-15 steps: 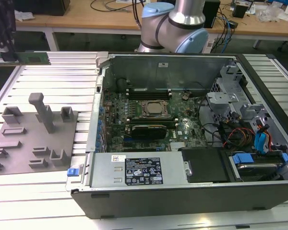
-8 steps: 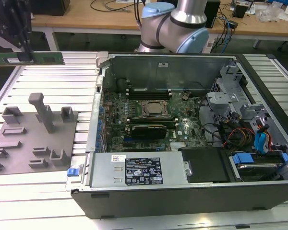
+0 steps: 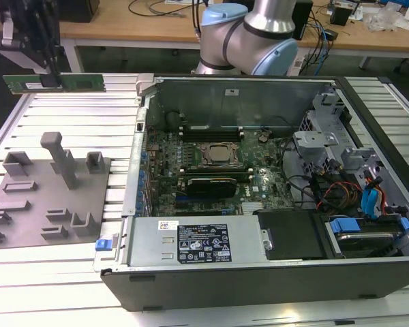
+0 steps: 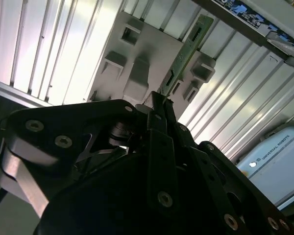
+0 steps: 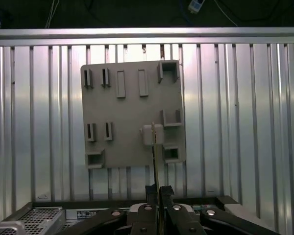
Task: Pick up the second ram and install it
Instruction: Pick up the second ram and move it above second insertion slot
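In the exterior view my gripper (image 3: 51, 79) hangs high above the far left corner of the ribbed metal table, shut on the second ram (image 3: 82, 83), a long green stick held level and lengthwise. Both wrist views show the ram edge-on: it runs out from my gripper (image 4: 161, 101) as a thin green strip (image 4: 188, 46), and it rises from between the fingertips (image 5: 157, 188) as a narrow edge (image 5: 157, 156). The grey fixture plate (image 3: 48, 197) lies below and nearer the camera than the ram.
The open computer case (image 3: 259, 272) stands on the exterior view's right, with the motherboard (image 3: 218, 170) and its memory slots inside. The robot's base (image 3: 249, 34) is behind the case. The fixture plate (image 5: 127, 117) carries raised grey blocks and a tall post (image 3: 60, 158).
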Robot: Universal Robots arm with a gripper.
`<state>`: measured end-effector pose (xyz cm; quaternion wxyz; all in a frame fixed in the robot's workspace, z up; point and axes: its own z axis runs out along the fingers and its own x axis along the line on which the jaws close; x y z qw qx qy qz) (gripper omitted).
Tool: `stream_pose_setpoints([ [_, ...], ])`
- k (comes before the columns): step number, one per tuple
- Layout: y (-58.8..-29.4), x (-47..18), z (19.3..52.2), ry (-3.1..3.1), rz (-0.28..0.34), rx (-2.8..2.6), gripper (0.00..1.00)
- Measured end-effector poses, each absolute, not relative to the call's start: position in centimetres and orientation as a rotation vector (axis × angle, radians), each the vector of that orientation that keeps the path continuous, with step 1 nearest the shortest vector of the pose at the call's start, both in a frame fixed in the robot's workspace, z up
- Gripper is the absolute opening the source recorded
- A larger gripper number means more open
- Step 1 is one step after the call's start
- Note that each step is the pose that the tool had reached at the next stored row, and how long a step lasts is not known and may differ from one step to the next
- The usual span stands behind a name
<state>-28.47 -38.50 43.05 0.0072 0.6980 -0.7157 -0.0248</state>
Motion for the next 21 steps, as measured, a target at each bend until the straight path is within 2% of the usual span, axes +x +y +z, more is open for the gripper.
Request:
stream_pose_setpoints([
  [21, -37.4, -21.8, 43.0, -2.237, -0.080, 2.181, 0.14],
])
